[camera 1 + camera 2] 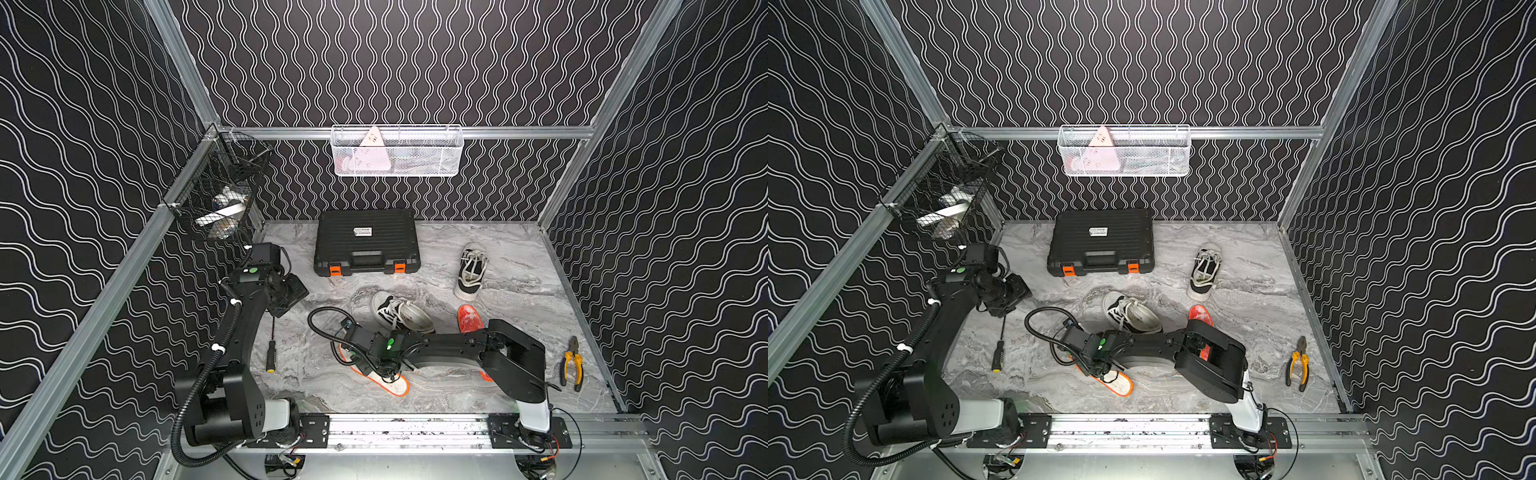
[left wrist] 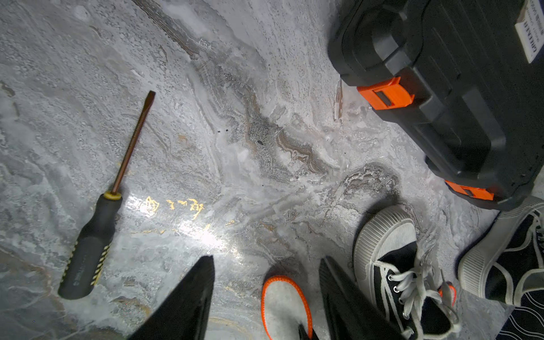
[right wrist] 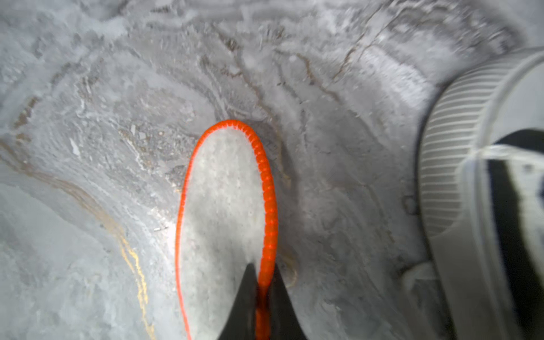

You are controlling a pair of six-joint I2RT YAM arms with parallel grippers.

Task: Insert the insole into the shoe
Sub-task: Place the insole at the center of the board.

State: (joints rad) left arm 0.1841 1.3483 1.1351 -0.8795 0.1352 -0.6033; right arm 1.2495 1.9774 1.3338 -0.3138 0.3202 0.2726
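Note:
A white insole [image 1: 392, 383] [image 1: 1120, 382] with an orange stitched edge lies flat on the marble table near the front. My right gripper [image 3: 263, 272] [image 1: 388, 371] is shut on its orange edge, one finger on each side of the rim. In the right wrist view the insole [image 3: 223, 206] stretches away from the jaws. A black-and-white sneaker [image 1: 401, 313] [image 1: 1133, 314] [image 3: 453, 176] stands upright just behind the right arm. My left gripper [image 2: 266, 265] hovers open at the left with nothing between its fingers. The insole's tip [image 2: 284, 306] shows below it.
A second sneaker [image 1: 471, 272] stands at the back right and an orange insole [image 1: 470, 318] lies partly under the right arm. A black toolbox [image 1: 365, 243] sits at the back, a screwdriver [image 1: 271, 353] at the left, pliers [image 1: 571, 363] at the right. Wire baskets [image 1: 397, 151] hang on the walls.

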